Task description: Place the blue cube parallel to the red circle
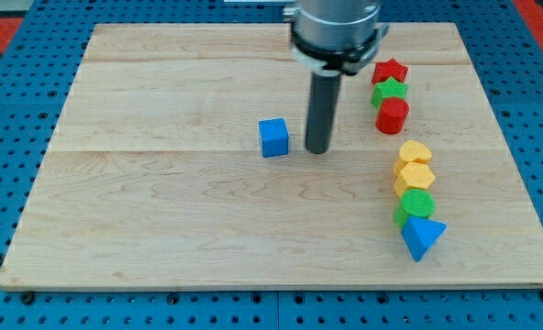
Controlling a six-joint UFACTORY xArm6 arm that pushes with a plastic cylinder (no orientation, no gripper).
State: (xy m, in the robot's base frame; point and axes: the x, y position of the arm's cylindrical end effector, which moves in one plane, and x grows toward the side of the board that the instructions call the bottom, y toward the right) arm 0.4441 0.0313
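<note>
The blue cube (273, 137) sits near the middle of the wooden board (161, 211). The red circle (393, 115), a short red cylinder, stands toward the view's right, at the bottom of a short column of three blocks. My tip (317, 149) rests on the board just to the right of the blue cube, with a small gap between them, and to the left of the red circle. The rod rises from the tip to the arm's grey body (336, 27) at the view's top.
A red star (390, 71) and a green star (389, 91) sit directly above the red circle. Lower right lies a second column: a yellow heart (415, 152), a yellow hexagon (415, 176), a green circle (415, 205) and a blue triangle (422, 236).
</note>
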